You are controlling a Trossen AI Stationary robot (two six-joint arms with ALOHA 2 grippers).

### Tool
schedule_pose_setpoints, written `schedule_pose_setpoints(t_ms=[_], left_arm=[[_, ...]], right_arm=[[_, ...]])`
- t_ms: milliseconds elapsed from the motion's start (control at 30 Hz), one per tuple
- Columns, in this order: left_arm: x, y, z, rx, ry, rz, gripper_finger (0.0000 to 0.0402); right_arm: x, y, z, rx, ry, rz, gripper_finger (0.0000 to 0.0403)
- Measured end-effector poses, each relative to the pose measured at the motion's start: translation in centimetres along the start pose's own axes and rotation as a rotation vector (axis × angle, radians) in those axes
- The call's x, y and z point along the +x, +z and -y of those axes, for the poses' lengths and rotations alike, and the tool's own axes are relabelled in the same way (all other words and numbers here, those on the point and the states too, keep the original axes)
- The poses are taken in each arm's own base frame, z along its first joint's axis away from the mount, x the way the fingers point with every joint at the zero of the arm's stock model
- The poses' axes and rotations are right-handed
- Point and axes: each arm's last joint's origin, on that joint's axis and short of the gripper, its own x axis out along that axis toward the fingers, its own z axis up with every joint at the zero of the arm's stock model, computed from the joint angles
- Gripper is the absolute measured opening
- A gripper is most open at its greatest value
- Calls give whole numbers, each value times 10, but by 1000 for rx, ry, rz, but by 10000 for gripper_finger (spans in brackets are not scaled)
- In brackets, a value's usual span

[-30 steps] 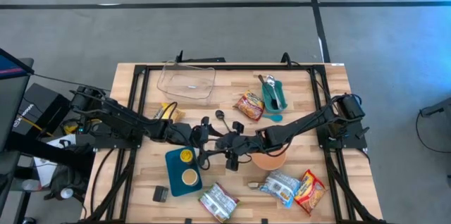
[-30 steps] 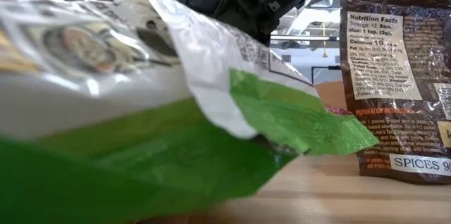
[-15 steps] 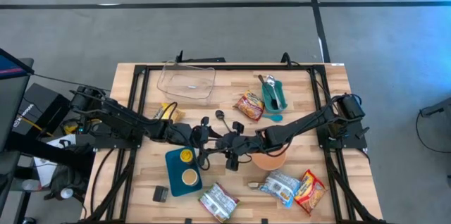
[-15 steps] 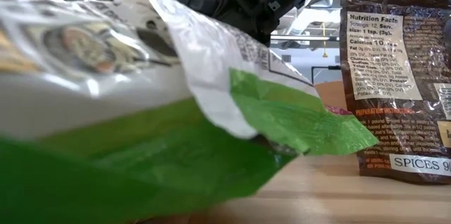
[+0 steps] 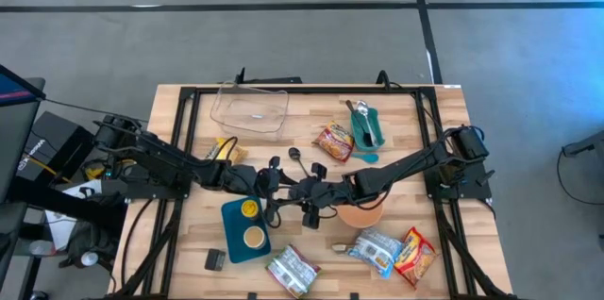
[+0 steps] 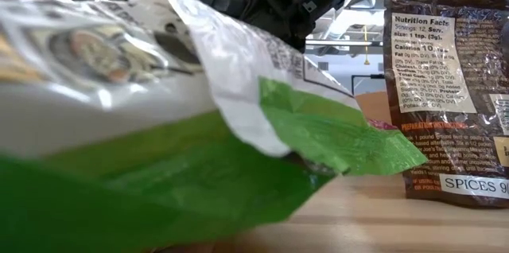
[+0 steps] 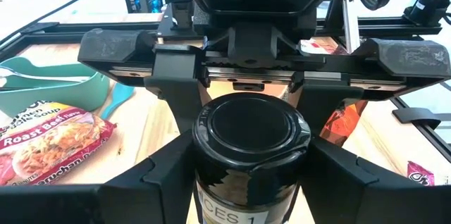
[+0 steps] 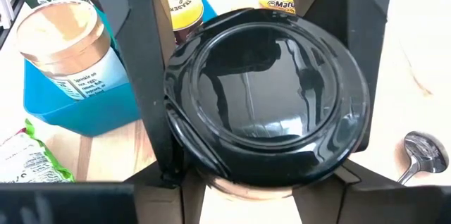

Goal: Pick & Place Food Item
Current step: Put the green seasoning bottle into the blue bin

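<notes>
In the high view you have both arms meeting at the middle of the wooden surface (image 5: 444,272): the left gripper (image 5: 283,190) and the right gripper (image 5: 326,190) face each other, just beside the blue tray (image 5: 233,241) that carries two containers, with an orange bowl (image 5: 361,216) under the right arm. A clear tub (image 5: 250,111), a teal dish (image 5: 366,126) and a noodle packet (image 5: 334,141) lie farther back; more packets sit along the near edge. In the low view a green-and-white packet (image 6: 159,126) fills your frame, a brown spice pouch (image 6: 449,94) stands upright to one side, and dark arm parts show above. In the left wrist view the black-lidded spice jar (image 7: 251,155) sits between the left fingers (image 7: 158,175), which are clenched on its sides, with the right gripper directly behind it. In the right wrist view the same jar (image 8: 266,101) fills the gap between the right fingers (image 8: 144,76), which grasp it too; a tan-lidded container (image 8: 69,48) stands in the blue tray alongside.
</notes>
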Motion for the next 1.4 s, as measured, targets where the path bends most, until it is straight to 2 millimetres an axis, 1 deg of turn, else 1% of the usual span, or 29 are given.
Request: schedule_pose_setpoints(t_ms=[167,333,633,900,1167,1400], left_arm=[[0,0,0,0,0,0,204],[0,0,0,0,0,0,207],[0,0,0,-2,3,0,207],[0,-1,-2,-3,10,-8,207],[1,-2,-4,-3,16,-20,206],[-2,1,-4,-5,15,-14,205]], right_arm=[[0,0,0,0,0,0,162],[0,0,0,1,-1,-1,173],[0,0,0,-5,-2,-3,220],[1,-1,6,5,-20,-29,257],[1,-6,6,-10,-12,-82,261],[-1,-13,6,-33,-24,-143,260]])
